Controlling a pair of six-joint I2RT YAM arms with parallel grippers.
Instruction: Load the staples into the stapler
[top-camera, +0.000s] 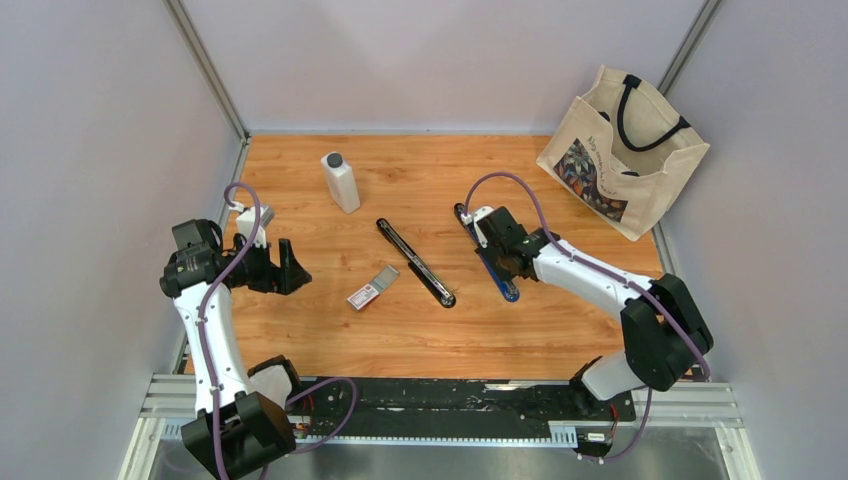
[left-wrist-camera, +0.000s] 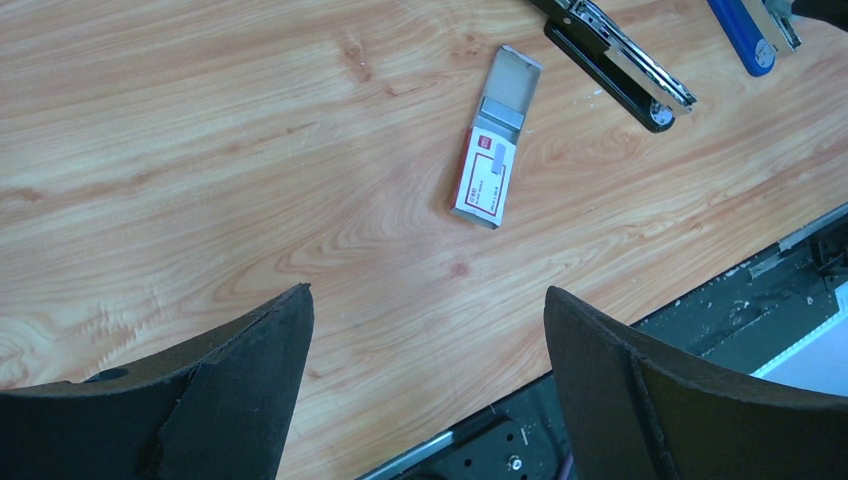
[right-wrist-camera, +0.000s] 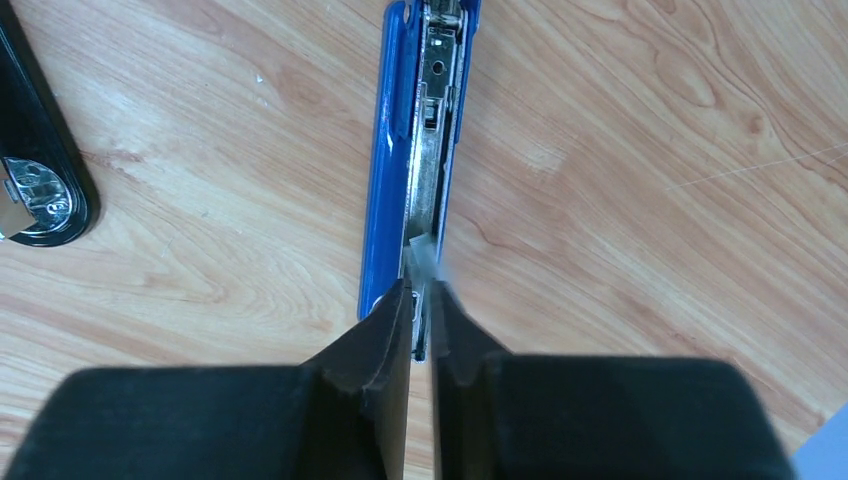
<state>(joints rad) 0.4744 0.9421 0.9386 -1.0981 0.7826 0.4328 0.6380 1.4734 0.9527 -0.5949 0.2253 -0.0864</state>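
Note:
The staples box (top-camera: 366, 293) is white and red. It lies flat mid-table with its grey tray (top-camera: 386, 274) slid out, and shows in the left wrist view (left-wrist-camera: 488, 168). A blue stapler (top-camera: 511, 291) lies open, its metal channel (right-wrist-camera: 437, 120) facing up. A black stapler (top-camera: 415, 262) lies opened flat between the box and the blue one. My right gripper (top-camera: 507, 272) is over the blue stapler's near end. It (right-wrist-camera: 421, 290) is shut on a small pale strip of staples (right-wrist-camera: 424, 255) above the channel. My left gripper (top-camera: 292, 268) hangs open and empty left of the box, also seen in its wrist view (left-wrist-camera: 428, 300).
A white bottle (top-camera: 341, 182) stands at the back, left of centre. A cloth tote bag (top-camera: 620, 150) stands at the back right corner. A black rail (top-camera: 450, 405) runs along the table's front edge. Grey walls close in the left, back and right.

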